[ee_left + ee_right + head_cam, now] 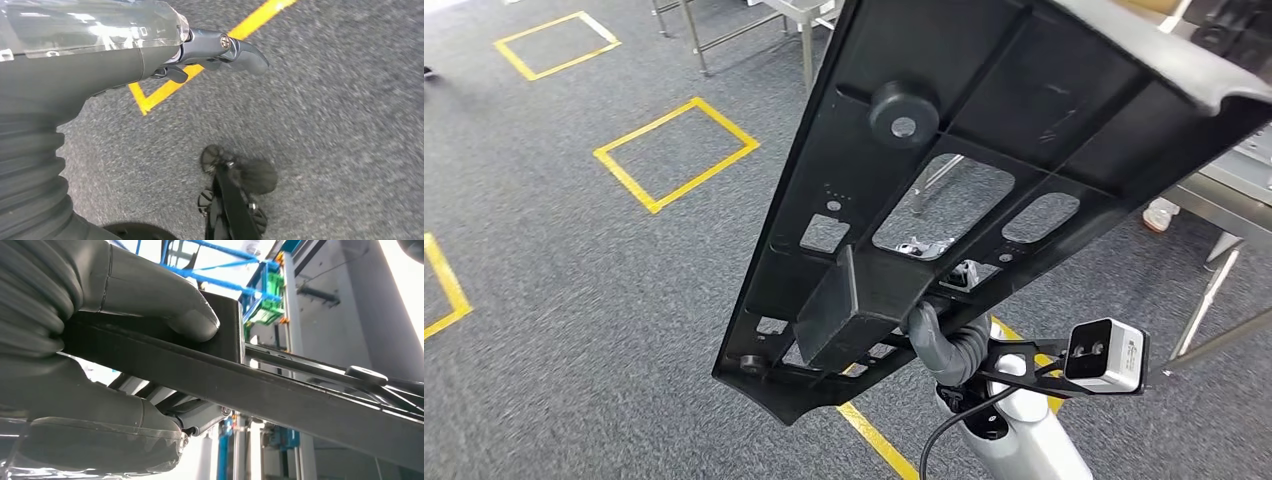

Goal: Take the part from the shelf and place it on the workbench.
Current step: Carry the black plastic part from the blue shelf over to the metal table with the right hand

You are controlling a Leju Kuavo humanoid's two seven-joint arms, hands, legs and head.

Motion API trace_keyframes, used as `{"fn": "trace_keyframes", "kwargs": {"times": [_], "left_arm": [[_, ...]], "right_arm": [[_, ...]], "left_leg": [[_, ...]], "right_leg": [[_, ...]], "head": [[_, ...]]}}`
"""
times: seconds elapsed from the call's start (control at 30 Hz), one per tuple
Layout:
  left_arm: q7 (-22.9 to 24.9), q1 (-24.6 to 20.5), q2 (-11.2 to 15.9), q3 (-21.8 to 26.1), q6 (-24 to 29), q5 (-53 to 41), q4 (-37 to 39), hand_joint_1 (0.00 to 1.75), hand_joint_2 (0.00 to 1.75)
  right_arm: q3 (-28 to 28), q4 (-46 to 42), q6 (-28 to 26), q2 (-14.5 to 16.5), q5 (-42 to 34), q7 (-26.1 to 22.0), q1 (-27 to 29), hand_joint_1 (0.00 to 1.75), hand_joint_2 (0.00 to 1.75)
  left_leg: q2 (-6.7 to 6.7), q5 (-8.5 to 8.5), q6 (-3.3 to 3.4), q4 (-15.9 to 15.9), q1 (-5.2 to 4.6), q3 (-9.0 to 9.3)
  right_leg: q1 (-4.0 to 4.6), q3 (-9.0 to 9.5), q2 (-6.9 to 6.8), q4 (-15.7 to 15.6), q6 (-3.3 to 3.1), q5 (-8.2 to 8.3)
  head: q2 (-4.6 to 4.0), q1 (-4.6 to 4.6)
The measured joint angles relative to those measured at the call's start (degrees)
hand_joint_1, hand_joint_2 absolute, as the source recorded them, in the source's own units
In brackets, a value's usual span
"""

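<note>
A long black plastic panel (984,150) with cut-outs, ribs and a round boss slants across the head view, its ribbed side facing me. My right hand (944,340) grips it from beneath, near its lower end, by a box-shaped block (849,305). In the right wrist view the thumb (165,302) presses on that block (227,330), darker fingers (200,417) lie under the panel (300,395), and the panel's edge runs off to the far side. My left hand (220,50) hangs over the grey carpet, fingers loosely curled, holding nothing.
Grey carpet with yellow taped squares (674,150) covers the floor at left. Metal table legs (724,35) stand at the top, and a steel workbench edge (1234,190) with legs is at right. A white shoe (1159,213) sits on the floor beneath it. Blue shelving (220,265) rises behind the panel.
</note>
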Motion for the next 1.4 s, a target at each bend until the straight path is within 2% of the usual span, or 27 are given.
{"fn": "trace_keyframes", "kwargs": {"times": [0.07, 0.13, 0.17, 0.23, 0.3, 0.33, 0.37, 0.4, 0.43, 0.5, 0.57, 0.6, 0.67, 0.73, 0.8, 0.83, 0.87, 0.9, 0.93, 1.0, 1.03, 1.1, 1.17, 1.2, 1.27, 1.33, 1.4], "left_arm": [[-0.01, -0.07, -0.14, 0.56, 0.03, 0.00, 0.00, 0.00, 1.75], [0.02, -0.22, -0.28, 1.10, 0.10, 0.00, 0.00, 0.00, 1.75], [0.01, -0.29, -0.38, 1.39, 0.15, 0.00, 0.00, 0.00, 1.75], [-0.19, -0.31, -0.57, 2.01, 0.19, 0.00, 0.00, 0.00, 1.75], [-0.65, -0.04, -0.62, 2.67, 0.10, 0.00, 0.00, 0.00, 1.75], [-0.87, 0.13, -0.62, 2.98, -0.03, 0.00, 0.00, 0.00, 1.75], [-1.04, 0.25, -0.62, 3.26, -0.20, 0.00, 0.00, 0.00, 1.75], [-1.12, 0.30, -0.62, 3.46, -0.37, 0.00, 0.00, 0.00, 1.75], [-1.16, 0.30, -0.62, 3.60, -0.51, 0.00, 0.00, 0.00, 1.75], [-1.17, 0.24, -0.62, 3.74, -0.74, 0.00, 0.00, 0.00, 1.75], [-1.17, 0.23, -0.64, 3.88, -0.96, 0.01, 0.00, 0.00, 1.75], [-1.16, 0.23, -0.66, 3.93, -1.07, 0.01, 0.00, 0.00, 1.75], [-1.14, 0.17, -0.65, 3.99, -1.17, 0.00, 0.00, 0.00, 1.75], [-1.16, 0.13, -0.62, 4.03, -1.24, 0.00, 0.00, 0.00, 1.75], [-1.17, 0.28, -0.60, 4.04, -1.32, 0.01, 0.00, 0.00, 1.75], [-1.15, 0.41, -0.58, 4.04, -1.34, 0.01, 0.00, 0.00, 1.75], [-1.14, 0.53, -0.56, 4.04, -1.34, 0.01, 0.00, 0.00, 1.75], [-1.13, 0.60, -0.54, 4.05, -1.34, 0.01, 0.00, 0.00, 1.75], [-1.11, 0.62, -0.52, 4.05, -1.34, 0.00, 0.00, 0.00, 1.75], [-1.11, 0.55, -0.49, 4.08, -1.33, 0.00, 0.00, 0.00, 1.75], [-1.11, 0.50, -0.48, 4.11, -1.32, 0.00, 0.00, 0.00, 1.75], [-1.10, 0.42, -0.48, 4.32, -1.23, 0.01, 0.00, 0.00, 1.75], [-1.05, 0.31, -0.49, 4.72, -0.91, 0.02, -0.01, 0.00, 1.75], [-1.01, 0.23, -0.51, 4.94, -0.69, 0.02, -0.01, 0.00, 1.75], [-0.94, 0.19, -0.53, 5.41, -0.38, 0.01, -0.01, 0.00, 1.75], [-0.93, 0.35, -0.51, 5.84, -0.34, 0.01, 0.00, 0.00, 1.75], [-1.07, 0.52, -0.51, 6.20, -0.59, 0.01, 0.00, 0.00, 1.75]], "right_arm": [[0.01, 0.43, 0.19, -0.07, 0.03, -0.08, -0.07, 1.75, 1.75], [0.02, 0.86, 0.40, -0.24, 0.02, -0.25, -0.10, 1.75, 1.75], [0.01, 1.09, 0.50, -0.36, -0.04, -0.43, -0.09, 1.75, 1.75], [-0.01, 1.55, 0.80, -0.61, -0.17, -0.91, -0.14, 1.75, 1.75], [-0.03, 2.05, 1.19, -0.72, -0.22, -1.32, -0.13, 1.75, 1.75], [-0.03, 2.32, 1.33, -0.73, -0.22, -1.46, -0.04, 1.75, 1.75], [-0.03, 2.58, 1.44, -0.75, -0.22, -1.56, 0.07, 1.75, 1.75], [-0.03, 2.80, 1.49, -0.77, -0.22, -1.60, 0.14, 1.75, 1.75], [-0.03, 2.96, 1.52, -0.79, -0.22, -1.61, 0.18, 1.75, 1.75], [-0.03, 3.11, 1.56, -0.80, -0.22, -1.63, 0.14, 1.75, 1.75], [-0.04, 3.13, 1.60, -0.80, -0.25, -1.68, 0.03, 1.75, 1.75], [-0.06, 3.14, 1.68, -0.81, -0.27, -1.70, 0.00, 1.75, 1.75], [-0.14, 3.13, 1.97, -0.84, -0.36, -1.73, 0.04, 1.75, 1.75], [-0.21, 3.14, 2.30, -0.87, -0.50, -1.81, 0.05, 1.75, 1.75], [-0.22, 3.20, 2.44, -0.90, -0.62, -1.88, 0.11, 1.75, 1.75], [-0.21, 3.26, 2.44, -0.90, -0.63, -1.87, 0.18, 1.75, 1.75], [-0.20, 3.34, 2.45, -0.91, -0.63, -1.87, 0.29, 1.75, 1.75], [-0.20, 3.42, 2.45, -0.92, -0.63, -1.86, 0.36, 1.75, 1.75], [-0.20, 3.50, 2.45, -0.92, -0.63, -1.86, 0.42, 1.75, 1.75], [-0.20, 3.58, 2.50, -0.92, -0.66, -1.86, 0.45, 1.75, 1.75], [-0.20, 3.62, 2.55, -0.92, -0.69, -1.87, 0.42, 1.75, 1.75], [-0.20, 3.69, 2.74, -0.96, -0.77, -1.86, 0.35, 1.75, 1.75], [-0.20, 3.73, 3.07, -1.01, -0.86, -1.85, 0.28, 1.75, 1.75], [-0.22, 3.73, 3.22, -1.03, -0.92, -1.84, 0.22, 1.75, 1.75], [-0.25, 3.73, 3.40, -1.05, -1.03, -1.80, -0.17, 1.75, 1.75], [-0.27, 3.77, 3.43, -1.07, -1.07, -1.76, -0.52, 1.75, 1.75], [-0.27, 3.93, 3.29, -1.09, -1.07, -1.75, -0.55, 1.75, 1.75]], "left_leg": [[-1.28, 1.08, 0.49, -4.06, 0.08, 1.73], [-0.78, 1.08, 1.34, -4.25, -0.09, 1.77], [-0.34, 1.23, 1.78, -4.44, -0.09, 1.81], [0.69, 1.48, 2.61, -4.91, 0.00, 1.92], [1.84, 1.46, 3.03, -5.05, -0.13, 1.93], [2.46, 1.40, 3.09, -5.02, -0.22, 1.91], [3.13, 1.33, 3.13, -5.00, -0.28, 1.92], [3.75, 1.26, 3.13, -4.98, -0.34, 1.96], [4.32, 1.17, 3.10, -4.96, -0.39, 2.05], [5.29, 0.95, 2.86, -4.93, -0.58, 2.40], [6.12, 0.72, 2.38, -4.90, -0.79, 2.72], [6.61, 0.64, 2.09, -4.95, -0.84, 2.86], [7.39, 0.45, 1.45, -5.10, -0.81, 3.19], [5.53, -1.19, 0.93, -3.01, -0.72, 2.55], [2.72, -4.84, 0.63, 3.74, -0.56, -0.44], [2.16, -6.44, 0.53, 7.71, -0.53, -2.36], [1.96, -7.17, 0.44, 10.53, -0.51, -3.84], [1.91, -6.67, 0.40, 11.18, -0.50, -4.36], [1.86, -5.20, 0.41, 9.71, -0.48, -3.87], [0.69, -1.17, 0.57, 1.99, -0.29, -0.49], [-0.14, 0.06, 0.74, -1.39, -0.26, 1.03], [-1.16, 0.70, 1.23, -4.52, -0.29, 2.39], [-0.42, 0.95, 1.90, -4.69, -0.41, 2.31], [0.00, 1.08, 2.28, -4.89, -0.39, 2.38], [1.01, 1.29, 3.01, -5.30, -0.26, 2.52], [2.01, 1.21, 3.36, -5.34, -0.41, 2.52], [3.17, 1.09, 3.42, -5.30, -0.55, 2.51]], "right_leg": [[-0.01, -0.44, 0.98, 0.49, 0.60, -0.19], [-0.07, -0.78, 1.68, 0.41, 1.31, -0.04], [-0.12, -0.87, 1.31, 0.52, 1.62, -0.12], [-0.04, -2.22, -1.13, 3.29, 2.15, -1.93], [-0.07, -5.70, -3.65, 10.37, 2.51, -5.55], [-0.13, -7.61, -4.05, 14.12, 2.65, -7.00], [-0.18, -8.83, -4.24, 16.41, 2.72, -7.49], [-0.19, -8.94, -4.40, 16.53, 2.71, -6.88], [-0.16, -7.82, -4.68, 14.32, 2.59, -5.32], [0.22, -3.34, -6.81, 5.93, 1.89, -1.68], [0.81, -0.62, -8.67, 0.60, 1.14, -0.23], [1.05, -0.44, -8.79, 0.01, 0.87, -0.31], [0.87, -0.38, -7.43, -0.41, 0.44, 0.03], [0.35, 0.00, -6.16, -1.10, -0.11, 0.54], [0.11, 0.16, -4.88, -1.32, -0.44, 0.74], [0.13, 0.11, -4.20, -1.25, -0.51, 0.73], [0.14, 0.09, -3.43, -1.14, -0.53, 0.69], [0.13, 0.07, -2.62, -0.99, -0.50, 0.64], [0.11, 0.09, -1.87, -0.82, -0.42, 0.56], [0.01, 0.12, -0.49, -0.42, -0.11, 0.30], [0.02, 0.01, 0.11, -0.16, 0.13, 0.17], [0.02, -0.37, 1.02, 0.15, 0.71, 0.10], [-0.05, -0.66, 1.66, 0.10, 1.38, 0.23], [-0.04, -0.79, 1.27, 0.33, 1.67, 0.02], [0.02, -2.41, -1.04, 3.64, 2.24, -2.02], [-0.08, -5.96, -3.55, 10.69, 2.61, -5.43], [-0.25, -8.85, -4.29, 16.08, 2.76, -6.90]], "head": [[0.00, 0.00], [0.00, 0.00], [0.00, 0.00], [0.00, 0.01], [0.00, 0.01], [0.00, 0.01], [0.00, 0.00], [0.00, 0.00], [0.00, 0.00], [0.00, 0.00], [0.00, 0.01], [0.00, 0.01], [0.00, 0.01], [0.00, 0.01], [0.00, 0.00], [0.00, 0.00], [0.00, 0.00], [0.00, 0.00], [0.00, 0.00], [0.00, 0.00], [0.00, 0.00], [0.00, 0.00], [0.00, 0.00], [0.00, 0.00], [0.00, 0.01], [0.00, 0.01], [0.00, 0.01]]}}
